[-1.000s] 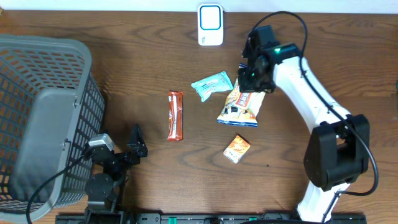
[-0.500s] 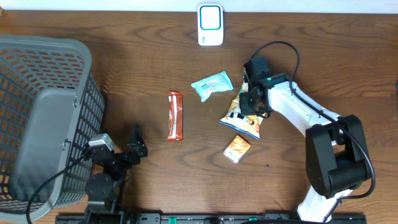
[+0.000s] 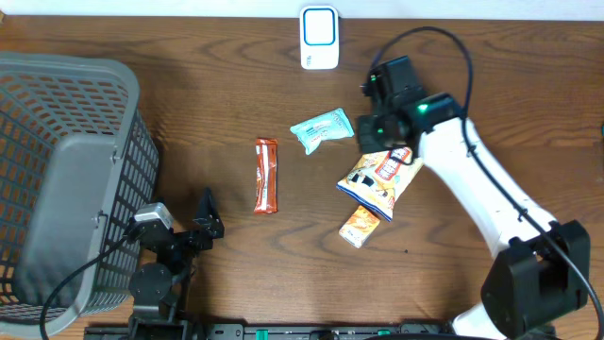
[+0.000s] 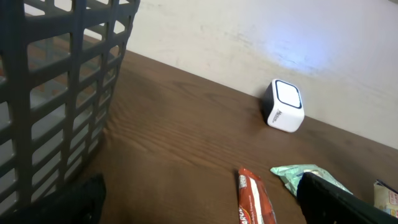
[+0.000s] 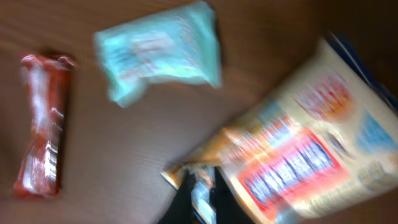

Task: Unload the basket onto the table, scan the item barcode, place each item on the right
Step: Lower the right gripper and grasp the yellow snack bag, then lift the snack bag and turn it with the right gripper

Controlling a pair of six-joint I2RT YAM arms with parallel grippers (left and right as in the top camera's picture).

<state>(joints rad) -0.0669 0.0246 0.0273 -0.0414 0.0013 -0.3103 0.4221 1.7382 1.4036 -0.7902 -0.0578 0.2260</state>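
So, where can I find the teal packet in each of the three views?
Overhead: the teal packet lies just above the middle, up and left of the chip bag.
Left wrist: at the lower right, partly hidden.
Right wrist: top centre, blurred.
Shared landmark: the red snack bar, left of and below the packet in every view.

The dark wooden table bears a grey plastic mesh basket, a white box-shaped scanner, a red-orange wrapped bar, a pale teal packet and a small orange packet.
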